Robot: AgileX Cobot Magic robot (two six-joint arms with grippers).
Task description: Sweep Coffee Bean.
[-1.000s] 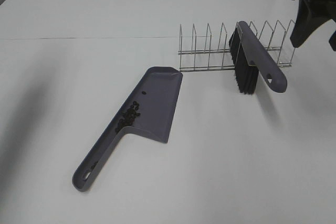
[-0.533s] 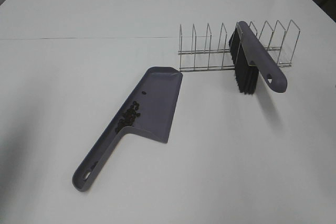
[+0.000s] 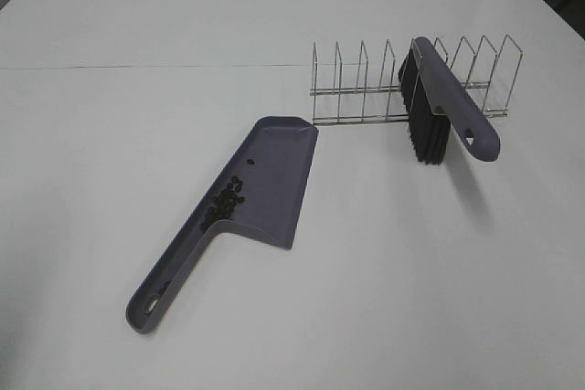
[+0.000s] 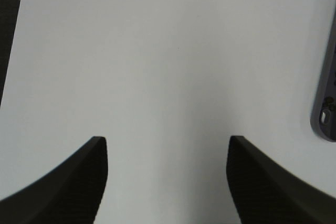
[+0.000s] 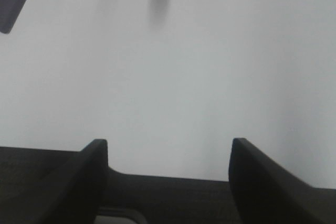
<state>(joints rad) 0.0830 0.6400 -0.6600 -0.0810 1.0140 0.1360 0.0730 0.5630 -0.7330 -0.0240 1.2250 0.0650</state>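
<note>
With both the left gripper (image 4: 165, 182) and right gripper (image 5: 168, 177) spread apart and empty, a careless bump to the dustpan (image 3: 274, 171) could scatter the coffee beans (image 3: 225, 201) across the table (image 3: 137, 116).

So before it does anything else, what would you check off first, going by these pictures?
1. Coffee beans gathered in the dustpan: ok, clustered near its handle.
2. Stray beans on the table: none visible, ok.
3. Brush parked in the wire rack: ok, leaning in it.
4. Left gripper free: ok, jaws apart, nothing between.
5. Right gripper free: ok, jaws apart, empty.
6. Dustpan lying flat: ok.
</note>
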